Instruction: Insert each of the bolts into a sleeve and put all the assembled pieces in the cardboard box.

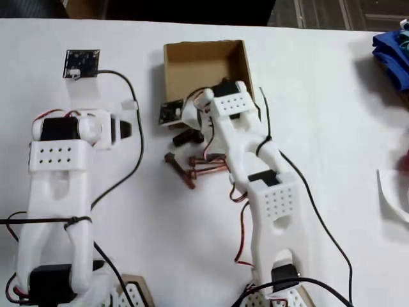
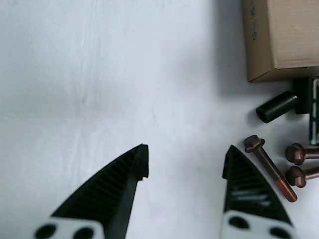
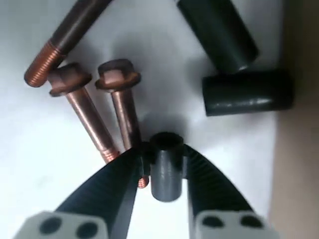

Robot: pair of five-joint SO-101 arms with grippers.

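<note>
Sleeve [image 3: 166, 172], black, pinched between the fingers of the right gripper [image 3: 163, 155], near the cardboard box [image 1: 204, 64] at its 6 o'clock in the high view. Three copper bolts [image 3: 118, 78] and two loose sleeves [image 3: 246, 94] lie on the table [image 1: 319, 96] beside it. Left gripper [image 2: 187, 154] is spread and empty, at 10 o'clock of the bolts.

White table [image 1: 319, 77], blue cloth [image 1: 393, 54] at one edge, dark room [image 1: 192, 9] beyond.

White tabletop [image 2: 99, 74], left gripper [image 2: 187, 149] above it with black ribbed fingers [image 2: 114, 194] spread wide apart, corner of brown cardboard box [image 2: 284, 40], short black cylindrical sleeve [image 2: 276, 107] lying just beside it, three copper-coloured flanged bolts [image 2: 269, 167] just beside one finger
</note>
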